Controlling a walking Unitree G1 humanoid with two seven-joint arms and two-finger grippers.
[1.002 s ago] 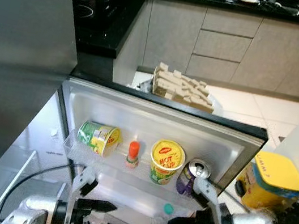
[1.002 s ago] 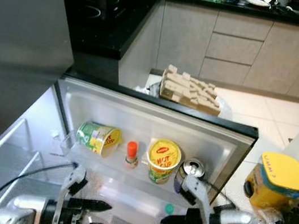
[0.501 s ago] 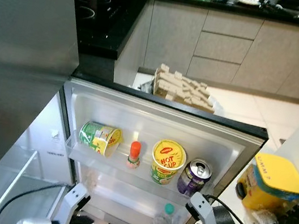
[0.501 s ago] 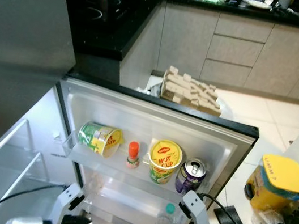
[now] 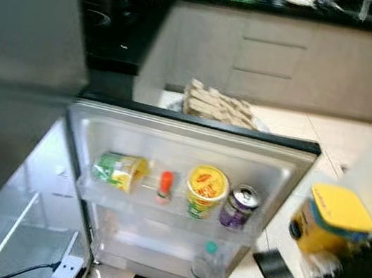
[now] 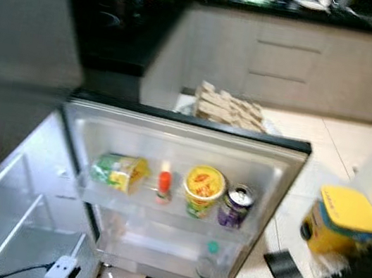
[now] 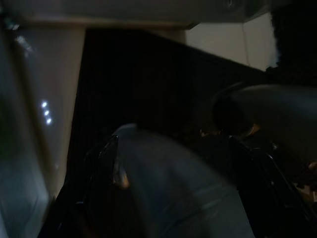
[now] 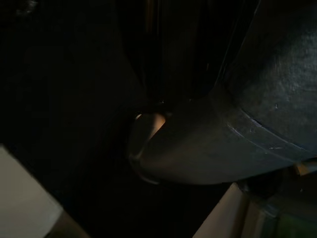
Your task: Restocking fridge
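Whether the fingers of either arm were apart or together could not be told from the dark wrist views, while the open fridge door's shelf [image 5: 160, 209] held, left to right, a tipped green cup [image 5: 118, 170], an orange-capped bottle [image 5: 164, 186], an upright noodle cup [image 5: 206, 191] and a purple can [image 5: 237, 207].

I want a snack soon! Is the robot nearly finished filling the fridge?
Partly. The open fridge door already holds a tipped noodle cup, a small orange-capped bottle, an upright noodle cup and a can, with a bottle on the shelf below. Nothing is visibly being carried now. That lower shelf still has room.
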